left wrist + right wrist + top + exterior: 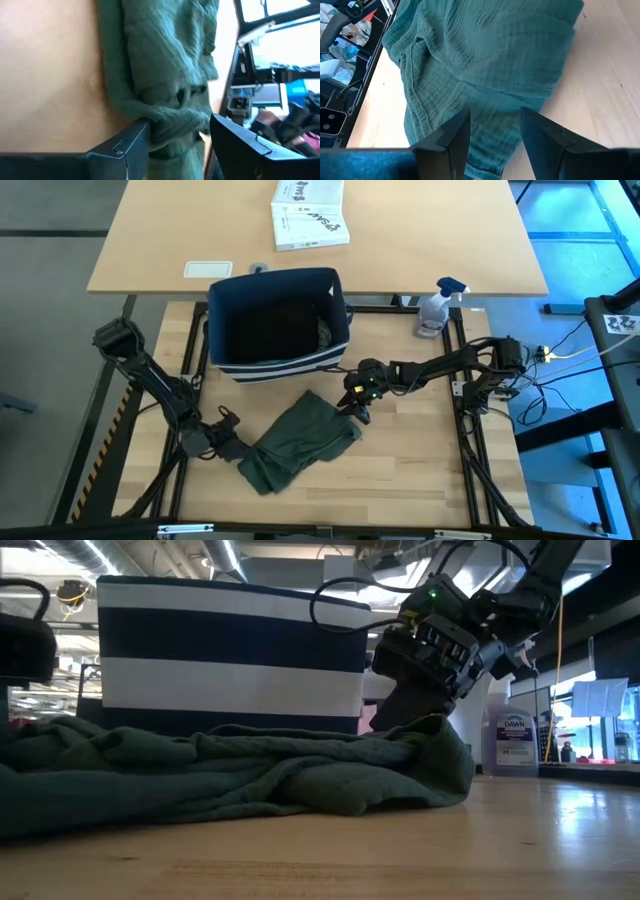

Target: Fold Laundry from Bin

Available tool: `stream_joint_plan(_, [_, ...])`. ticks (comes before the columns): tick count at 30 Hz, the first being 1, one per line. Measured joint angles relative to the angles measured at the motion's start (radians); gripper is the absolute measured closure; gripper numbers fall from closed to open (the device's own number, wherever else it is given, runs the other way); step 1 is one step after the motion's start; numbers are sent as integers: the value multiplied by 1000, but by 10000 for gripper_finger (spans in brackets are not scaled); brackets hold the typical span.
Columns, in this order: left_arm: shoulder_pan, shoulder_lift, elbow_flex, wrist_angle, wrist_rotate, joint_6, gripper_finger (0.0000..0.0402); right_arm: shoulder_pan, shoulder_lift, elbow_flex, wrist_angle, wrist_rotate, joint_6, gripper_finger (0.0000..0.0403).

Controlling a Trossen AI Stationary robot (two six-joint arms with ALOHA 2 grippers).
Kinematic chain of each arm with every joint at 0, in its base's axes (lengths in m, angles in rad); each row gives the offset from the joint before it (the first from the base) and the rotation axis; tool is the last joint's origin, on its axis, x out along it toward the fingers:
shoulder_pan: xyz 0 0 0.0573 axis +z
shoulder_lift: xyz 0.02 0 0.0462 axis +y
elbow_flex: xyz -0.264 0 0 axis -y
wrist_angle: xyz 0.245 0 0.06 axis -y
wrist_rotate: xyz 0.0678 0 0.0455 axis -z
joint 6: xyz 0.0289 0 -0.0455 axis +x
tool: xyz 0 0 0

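Green garment (300,442) crumpled on the table (420,470), near the middle of the front edge, just in front of the bin (278,325). Bin at the back edge, dark laundry (270,328) inside. Left gripper (232,446) at the garment's front left end, fingers (125,145) partly open around a bunched fold of cloth. Right gripper (356,406) at the garment's right back corner, fingers (450,137) partly open astride the hem; grip there unclear. Spray bottle (437,307) near the back right corner.
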Motion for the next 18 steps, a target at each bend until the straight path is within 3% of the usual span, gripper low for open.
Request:
stream_joint_plan(8, [115,37,0,-7,136,53,208,0,0,0,0,0,0,233])
stream_joint_plan(14, [158,108,5,80,210,85,208,0,0,0,0,0,0,233])
stream_joint_plan(18, [159,117,10,105,216,139,236,0,0,0,0,1,0,233])
